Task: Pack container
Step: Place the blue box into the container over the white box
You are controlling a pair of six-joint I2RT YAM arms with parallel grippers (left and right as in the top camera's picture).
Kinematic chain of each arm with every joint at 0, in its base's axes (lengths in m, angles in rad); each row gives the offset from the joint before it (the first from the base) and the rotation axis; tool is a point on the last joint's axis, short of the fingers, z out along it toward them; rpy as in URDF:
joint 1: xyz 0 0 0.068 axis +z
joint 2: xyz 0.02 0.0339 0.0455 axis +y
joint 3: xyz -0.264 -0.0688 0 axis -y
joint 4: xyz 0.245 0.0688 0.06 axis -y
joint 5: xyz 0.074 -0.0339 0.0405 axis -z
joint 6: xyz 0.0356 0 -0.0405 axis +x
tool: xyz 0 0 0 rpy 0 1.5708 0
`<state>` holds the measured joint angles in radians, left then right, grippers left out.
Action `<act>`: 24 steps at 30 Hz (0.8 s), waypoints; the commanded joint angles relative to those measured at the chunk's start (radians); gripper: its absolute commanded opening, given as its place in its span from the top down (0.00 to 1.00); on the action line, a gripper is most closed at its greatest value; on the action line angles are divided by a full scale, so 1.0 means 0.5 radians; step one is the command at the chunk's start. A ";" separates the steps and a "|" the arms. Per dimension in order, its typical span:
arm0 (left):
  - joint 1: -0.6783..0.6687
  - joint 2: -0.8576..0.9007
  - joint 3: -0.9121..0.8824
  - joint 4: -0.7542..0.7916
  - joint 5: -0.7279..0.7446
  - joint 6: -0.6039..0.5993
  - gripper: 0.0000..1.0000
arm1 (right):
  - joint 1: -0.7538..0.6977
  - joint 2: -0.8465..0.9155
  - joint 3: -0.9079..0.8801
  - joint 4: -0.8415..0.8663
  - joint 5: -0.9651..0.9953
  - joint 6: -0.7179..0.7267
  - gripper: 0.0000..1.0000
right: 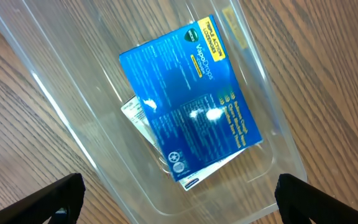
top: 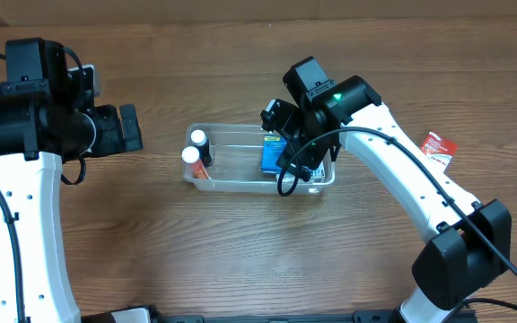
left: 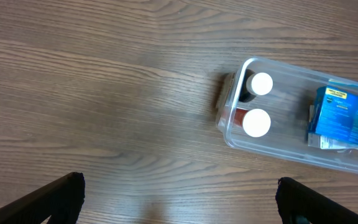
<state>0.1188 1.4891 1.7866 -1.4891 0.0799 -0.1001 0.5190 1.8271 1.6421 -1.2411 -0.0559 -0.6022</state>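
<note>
The clear plastic container [top: 240, 184] stands mid-table. Two small white-capped bottles [top: 195, 148] stand upright at its left end. A blue box [top: 271, 154] lies flat at its right end on a white packet. My right gripper [top: 305, 169] hovers open and empty over the container's right end. In the right wrist view the blue box [right: 188, 99] lies inside the container [right: 61, 118], between and beyond my open fingers [right: 179, 199]. My left gripper [top: 131, 128] is open and empty, left of the container. The left wrist view shows the container [left: 291, 152], the bottles [left: 258, 106] and the blue box [left: 344, 118].
A red and white packet [top: 437, 147] lies on the wooden table at the far right, outside the container, beyond my right arm.
</note>
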 commanded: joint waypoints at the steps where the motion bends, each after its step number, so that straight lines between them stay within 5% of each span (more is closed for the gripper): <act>1: 0.011 0.007 0.031 0.002 0.028 0.037 0.00 | 0.011 0.003 0.027 0.011 -0.031 0.008 0.00; 7: 0.011 0.007 0.031 0.002 0.007 0.037 0.00 | 0.011 -0.005 0.030 0.014 -0.027 0.082 0.00; 14: 0.011 0.007 0.031 -0.005 -0.023 0.037 0.00 | -0.117 -0.384 0.215 0.053 0.253 0.617 0.00; 20: 0.011 0.007 0.031 -0.005 -0.018 0.036 0.00 | -0.882 -0.488 0.304 0.048 0.170 1.287 0.00; 24: 0.011 0.007 0.031 -0.005 -0.018 0.035 0.00 | -1.289 -0.245 0.284 -0.072 -0.006 1.311 0.00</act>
<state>0.1188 1.4891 1.7866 -1.4933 0.0750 -0.1001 -0.0189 1.5879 1.8004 -1.2396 0.0109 -0.0330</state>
